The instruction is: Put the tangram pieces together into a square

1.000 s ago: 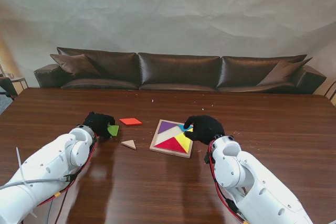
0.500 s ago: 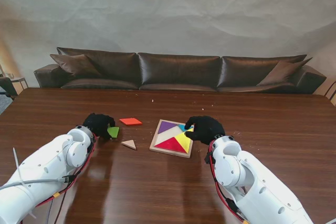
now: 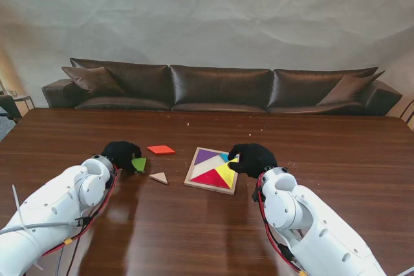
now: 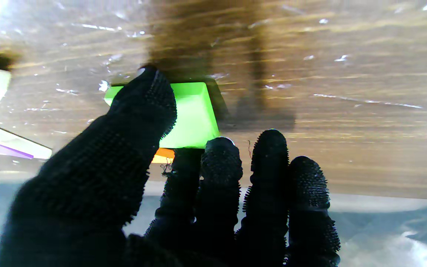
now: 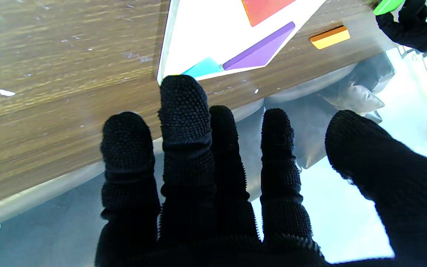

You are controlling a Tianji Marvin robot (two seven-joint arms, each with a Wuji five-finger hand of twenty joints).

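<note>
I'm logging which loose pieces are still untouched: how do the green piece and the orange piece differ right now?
The green piece sits pinched between the left hand's thumb and fingers; the orange piece lies free on the table with no hand on it. The green one is nearer to me, the orange one farther from me and closer to the tray. Both are flat, brightly coloured tangram pieces outside the tray.

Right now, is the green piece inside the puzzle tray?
No, the green piece is in the left hand, left of the tray.
</note>
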